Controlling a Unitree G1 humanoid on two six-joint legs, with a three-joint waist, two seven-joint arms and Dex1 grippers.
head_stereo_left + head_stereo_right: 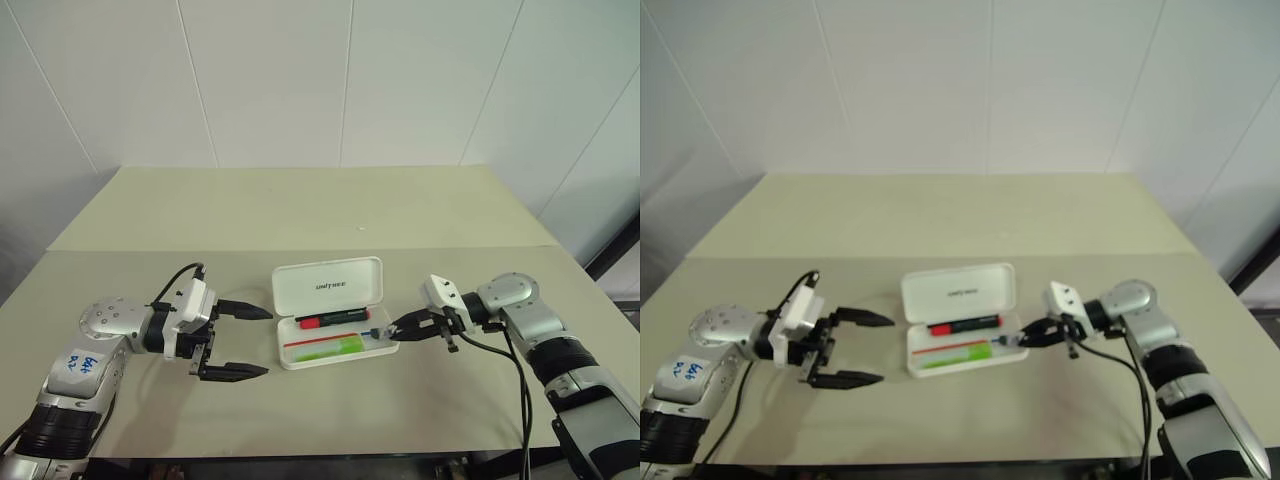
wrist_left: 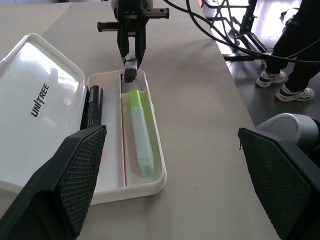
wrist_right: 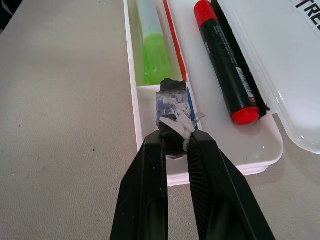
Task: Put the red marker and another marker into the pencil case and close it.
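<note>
White pencil case (image 1: 330, 310) lies open mid-counter (image 1: 300, 210), red marker (image 1: 333, 319) and green highlighter (image 1: 330, 348) in its tray. Right tool (image 3: 176, 142), at 3 o'clock, clamps a dark eraser (image 3: 172, 112) over the tray's end; left tool (image 1: 243, 341), at 9 o'clock, stands apart.

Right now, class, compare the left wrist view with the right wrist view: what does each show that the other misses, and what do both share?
Left wrist view alone: the lid's UNITREE lettering in full, a person's legs and shoes beside the table, and the right gripper's fingers from the front.

Right wrist view alone: the torn paper wrap on the small dark object, and the red marker at full length.

Both: the open pencil case, the green highlighter in its tray, and the dark object pinched in the right jaws.
</note>
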